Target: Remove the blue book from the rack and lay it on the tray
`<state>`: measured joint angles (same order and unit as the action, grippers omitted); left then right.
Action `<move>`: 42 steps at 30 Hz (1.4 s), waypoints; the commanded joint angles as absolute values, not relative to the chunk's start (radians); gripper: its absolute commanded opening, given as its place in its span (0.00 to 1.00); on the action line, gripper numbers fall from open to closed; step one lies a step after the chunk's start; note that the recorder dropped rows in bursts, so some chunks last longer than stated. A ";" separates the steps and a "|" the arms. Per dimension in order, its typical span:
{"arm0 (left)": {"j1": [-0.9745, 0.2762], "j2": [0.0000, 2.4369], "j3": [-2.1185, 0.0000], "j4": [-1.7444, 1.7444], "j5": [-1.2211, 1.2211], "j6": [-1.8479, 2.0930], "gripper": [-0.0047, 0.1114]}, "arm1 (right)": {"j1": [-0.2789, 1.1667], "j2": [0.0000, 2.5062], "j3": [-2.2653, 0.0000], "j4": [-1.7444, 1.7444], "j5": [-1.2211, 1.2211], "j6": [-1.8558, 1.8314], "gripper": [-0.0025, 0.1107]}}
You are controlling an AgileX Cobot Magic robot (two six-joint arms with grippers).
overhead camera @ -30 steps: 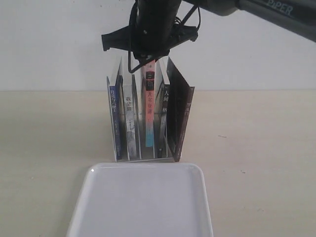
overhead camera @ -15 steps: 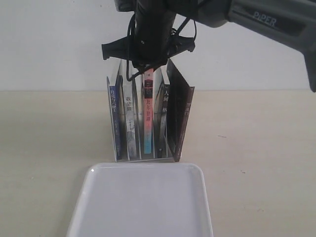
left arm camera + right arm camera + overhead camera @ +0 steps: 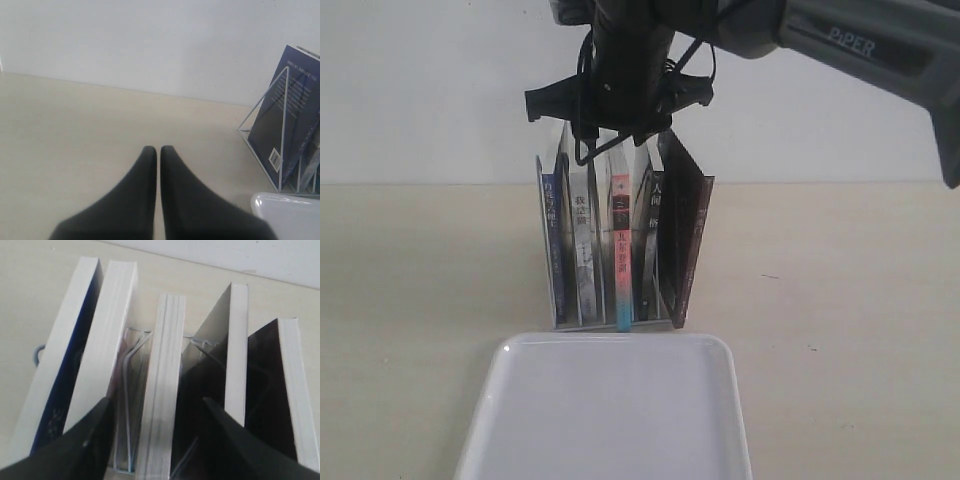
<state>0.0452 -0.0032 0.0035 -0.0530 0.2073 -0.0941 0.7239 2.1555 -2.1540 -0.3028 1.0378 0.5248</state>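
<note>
The blue book (image 3: 551, 240) stands in the leftmost slot of the white wire rack (image 3: 563, 318), its blue spine facing the tray (image 3: 610, 420). It also shows in the left wrist view (image 3: 292, 110) and the right wrist view (image 3: 65, 365). My right gripper (image 3: 620, 135) hangs open just above the rack's middle, its jaws to either side of the red-and-teal-spined book (image 3: 162, 390) and not touching it. My left gripper (image 3: 158, 150) is shut and empty, low over the table to the left of the rack (image 3: 260, 107).
The rack also holds a grey-spined book (image 3: 582, 250), the red-and-teal-spined book (image 3: 621, 250) and two dark books (image 3: 685, 240) leaning right. The tray's corner (image 3: 285, 210) lies close by the rack. A white wall stands behind the table.
The red-and-teal-spined book, lifted a second ago, has slid back down into its slot. My right gripper has let go of it and stays above the rack.
</note>
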 commanded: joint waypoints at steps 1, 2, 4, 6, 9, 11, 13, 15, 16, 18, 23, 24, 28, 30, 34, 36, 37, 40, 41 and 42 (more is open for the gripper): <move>0.049 0.000 0.000 -0.063 0.200 -0.103 0.08 | 0.722 2.095 -2.163 -0.304 1.082 0.521 0.46; 0.049 0.000 0.000 -0.063 0.200 -0.103 0.08 | 0.722 2.082 -2.163 -0.304 1.097 0.521 0.46; 0.049 0.000 0.000 -0.063 0.200 -0.103 0.08 | 0.722 2.050 -2.163 -0.304 1.131 0.513 0.46; 0.049 0.000 0.000 -0.063 0.200 -0.103 0.08 | 0.722 2.019 -2.163 -0.304 1.158 0.505 0.46; 0.049 0.000 0.000 -0.063 0.200 -0.103 0.08 | 0.722 1.979 -2.163 -0.302 1.198 0.491 0.46; 0.049 0.000 0.000 -0.063 0.200 -0.103 0.08 | 0.722 1.955 -2.163 -0.300 1.221 0.487 0.46; 0.049 0.000 0.000 -0.063 0.200 -0.103 0.08 | 0.722 1.937 -2.163 -0.300 1.221 0.478 0.46; 0.049 0.000 0.000 -0.063 0.200 -0.103 0.08 | 0.722 1.922 -2.163 -0.295 1.221 0.469 0.46; 0.049 0.000 0.000 -0.063 0.200 -0.103 0.08 | 0.722 1.915 -2.163 -0.290 1.221 0.469 0.46; 0.049 0.000 0.000 -0.063 0.200 -0.103 0.08 | 0.724 1.903 -2.163 -0.273 1.221 0.457 0.46; 0.049 0.000 0.000 -0.063 0.200 -0.103 0.08 | 0.787 1.882 -2.165 -0.271 1.221 0.437 0.46; 0.049 0.000 0.000 -0.063 0.200 -0.103 0.08 | 0.803 1.882 -2.165 -0.271 1.221 0.437 0.46; 0.049 0.000 0.000 -0.063 0.200 -0.103 0.08 | 0.878 1.896 -2.165 -0.271 1.147 0.443 0.46; 0.049 0.000 0.000 -0.063 0.200 -0.103 0.08 | 0.879 1.913 -2.165 -0.269 1.125 0.473 0.46; 0.049 0.000 0.000 -0.063 0.200 -0.103 0.08 | 0.879 1.983 -2.165 -0.230 1.063 0.480 0.46; 0.049 0.000 0.000 -0.063 0.200 -0.103 0.08 | 0.879 2.000 -2.165 -0.220 1.021 0.480 0.46; 0.049 0.000 0.000 -0.063 0.200 -0.103 0.08 | 0.879 2.013 -2.165 -0.219 1.000 0.480 0.46; 0.049 0.000 0.000 -0.063 0.200 -0.103 0.08 | 0.879 2.053 -2.165 -0.259 0.929 0.480 0.46; 0.049 0.000 0.000 -0.063 0.200 -0.103 0.08 | 0.879 2.064 -2.165 -0.281 0.921 0.485 0.46; 0.049 0.000 0.000 -0.063 0.200 -0.103 0.08 | 0.879 2.075 -2.165 -0.299 0.916 0.493 0.46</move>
